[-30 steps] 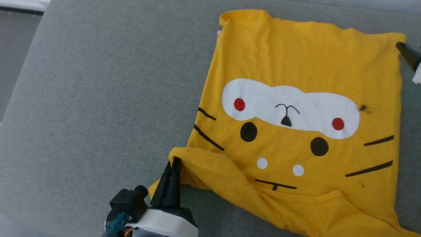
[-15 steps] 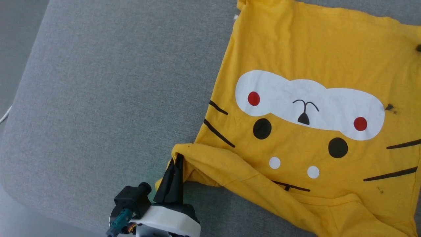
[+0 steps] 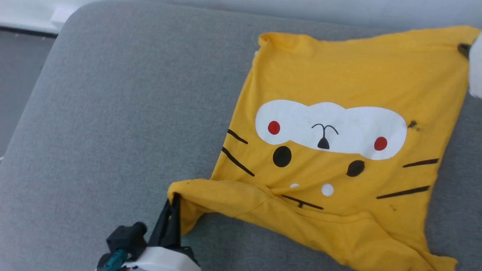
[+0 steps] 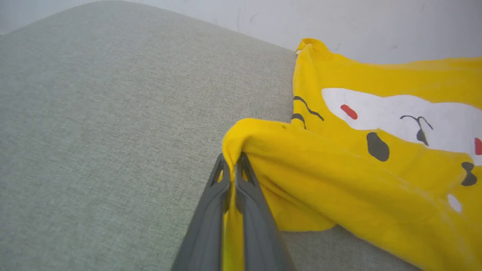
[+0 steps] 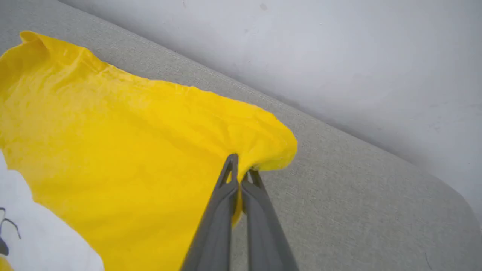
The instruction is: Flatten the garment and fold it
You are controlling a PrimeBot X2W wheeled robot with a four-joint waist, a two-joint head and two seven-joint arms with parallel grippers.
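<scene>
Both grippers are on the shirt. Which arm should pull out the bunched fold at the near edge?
Left. The left gripper is shut on the garment right at the bunched fold; the right gripper pinches the far corner, so it likely serves best as an anchor.

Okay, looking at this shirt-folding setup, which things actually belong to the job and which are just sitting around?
Belongs to the job:
the garment, print facing up
left gripper, shut on a near corner
right gripper, shut on a far corner

Just there:
grey cushion under the shirt
pale wall behind it
</scene>
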